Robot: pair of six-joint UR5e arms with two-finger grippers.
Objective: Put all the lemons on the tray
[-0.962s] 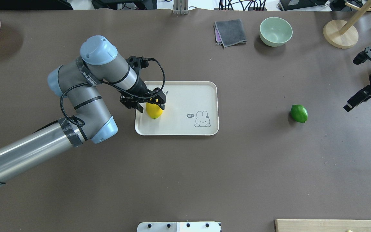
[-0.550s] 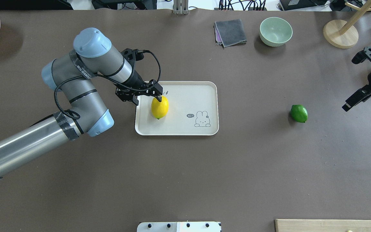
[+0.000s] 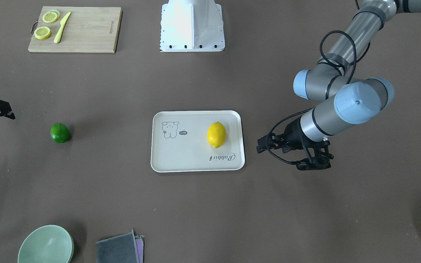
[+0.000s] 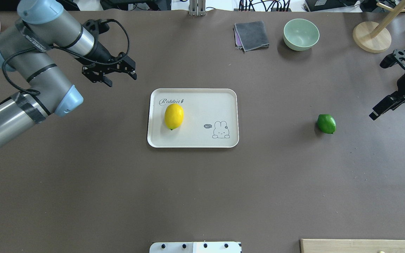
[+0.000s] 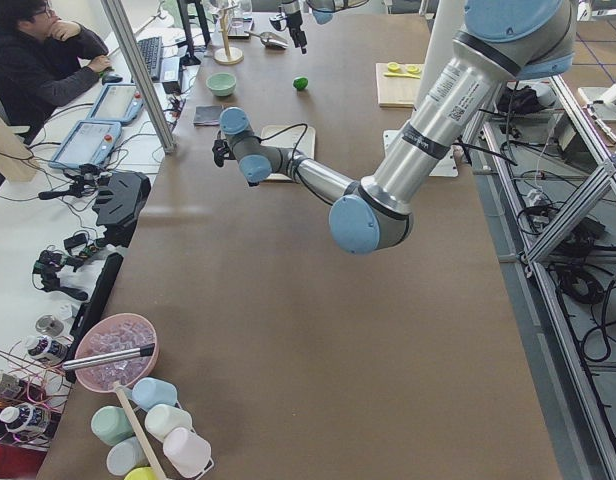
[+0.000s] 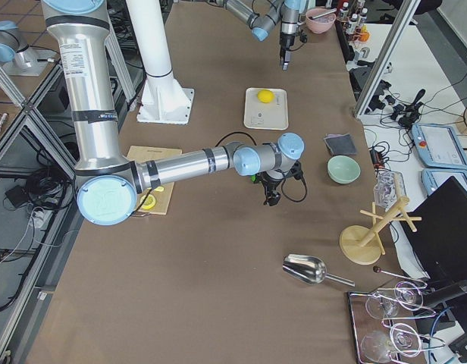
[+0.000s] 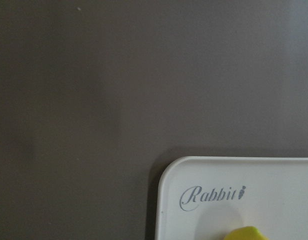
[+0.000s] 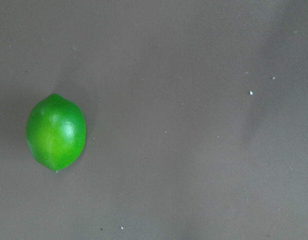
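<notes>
We see the yellow lemon (image 4: pixel 174 116), smooth and oval, lying on the tray (image 4: pixel 195 140), in its left half, just near of the "Rabbit" script. The green lemon (image 4: pixel 326 123), glossy, sits on the bare table (image 4: pixel 202 196) well right of the tray. The L gripper (image 4: pixel 121 79) hangs far-left of the tray, jaws wide apart, holding nothing. The R gripper (image 4: pixel 381 107) is at the frame edge, wide open too. L wrist cam catches only the yellow lemon's tip; R wrist cam shows the green lemon whole. Front cam shows the cutting board (image 3: pixel 75 29) w/ lemon slices (image 3: pixel 42 33); overhead cam clips just its edge.
</notes>
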